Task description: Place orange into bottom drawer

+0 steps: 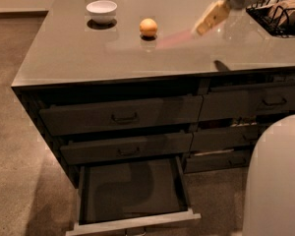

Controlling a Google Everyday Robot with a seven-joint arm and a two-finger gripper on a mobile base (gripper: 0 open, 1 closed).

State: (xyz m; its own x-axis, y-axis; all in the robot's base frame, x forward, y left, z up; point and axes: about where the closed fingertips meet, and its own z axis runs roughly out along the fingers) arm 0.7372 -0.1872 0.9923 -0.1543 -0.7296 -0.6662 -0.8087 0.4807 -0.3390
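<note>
The orange (pixel 148 27) sits on the grey countertop (pixel 88 58), right of the white bowl (pixel 102 11). The bottom drawer (pixel 132 191) of the left stack is pulled open below the counter's front, with a dark bare floor and a paler front rim. My gripper (pixel 210 19) hangs above the counter at the upper right, about a hand's width right of the orange and apart from it, pointing down and left.
A black wire basket (pixel 280 11) stands at the counter's far right. Closed drawer fronts (pixel 123 116) with bar handles sit above the open drawer and to its right. A white rounded part of the robot (pixel 275 181) fills the lower right corner.
</note>
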